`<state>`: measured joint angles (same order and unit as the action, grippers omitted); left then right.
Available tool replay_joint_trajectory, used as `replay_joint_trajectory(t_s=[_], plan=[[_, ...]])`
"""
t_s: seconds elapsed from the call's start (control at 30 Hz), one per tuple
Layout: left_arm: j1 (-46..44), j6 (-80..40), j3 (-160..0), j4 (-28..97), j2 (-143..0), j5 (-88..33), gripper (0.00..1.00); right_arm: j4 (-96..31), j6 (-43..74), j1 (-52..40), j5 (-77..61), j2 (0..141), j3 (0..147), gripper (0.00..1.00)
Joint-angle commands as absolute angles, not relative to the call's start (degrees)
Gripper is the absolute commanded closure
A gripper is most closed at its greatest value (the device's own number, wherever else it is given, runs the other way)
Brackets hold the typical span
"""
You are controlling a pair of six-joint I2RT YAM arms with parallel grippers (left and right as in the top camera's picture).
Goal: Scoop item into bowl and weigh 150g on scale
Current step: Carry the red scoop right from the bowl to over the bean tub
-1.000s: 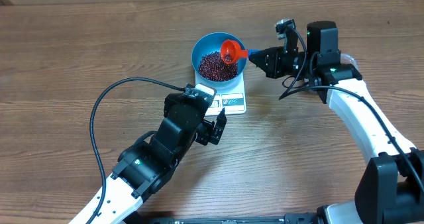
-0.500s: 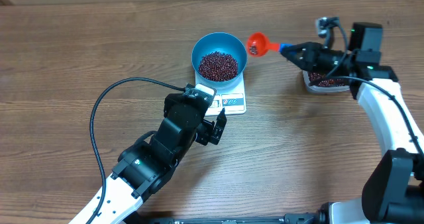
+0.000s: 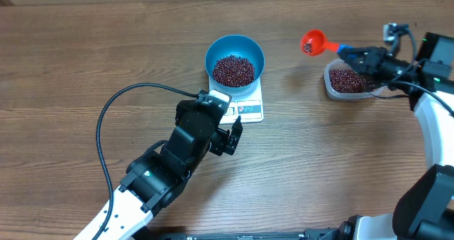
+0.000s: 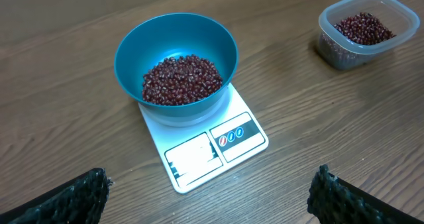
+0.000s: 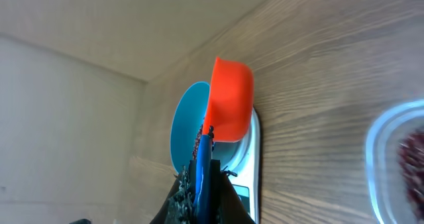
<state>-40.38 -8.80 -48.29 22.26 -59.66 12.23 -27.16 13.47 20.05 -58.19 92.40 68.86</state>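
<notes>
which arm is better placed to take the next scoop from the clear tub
Right. The right end effector is shut on the orange-red plastic scoop by its blue handle, at the clear plastic tub of red-brown beans. The left end effector hangs open and empty near the white scale.

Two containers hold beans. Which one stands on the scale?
The round blue bowl; it sits on the white scale. The clear tub rests on the table itself.

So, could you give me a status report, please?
Left gripper open by scale. Right gripper shut on scoop beside tub. Bowl of beans on scale. Nothing blocking.
</notes>
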Motion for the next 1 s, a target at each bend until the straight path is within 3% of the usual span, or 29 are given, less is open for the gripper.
replay_joint_trajectory(t_s=[0.0,0.43,0.97], plan=[[-40.1,-8.7,-48.6,22.0,-58.7,12.6,0.00,-28.9,11.7,22.8,-59.7,90.7,68.8,0.96],[-40.1,-7.7,-48.6,21.6,-58.7,12.6,0.00,-34.7,3.8,30.0,-59.4,90.7,68.8,0.96],[-40.1,-7.7,-48.6,21.6,-58.7,12.6,0.01,-42.6,-10.5,30.6,-44.0,88.5,70.5,0.96]])
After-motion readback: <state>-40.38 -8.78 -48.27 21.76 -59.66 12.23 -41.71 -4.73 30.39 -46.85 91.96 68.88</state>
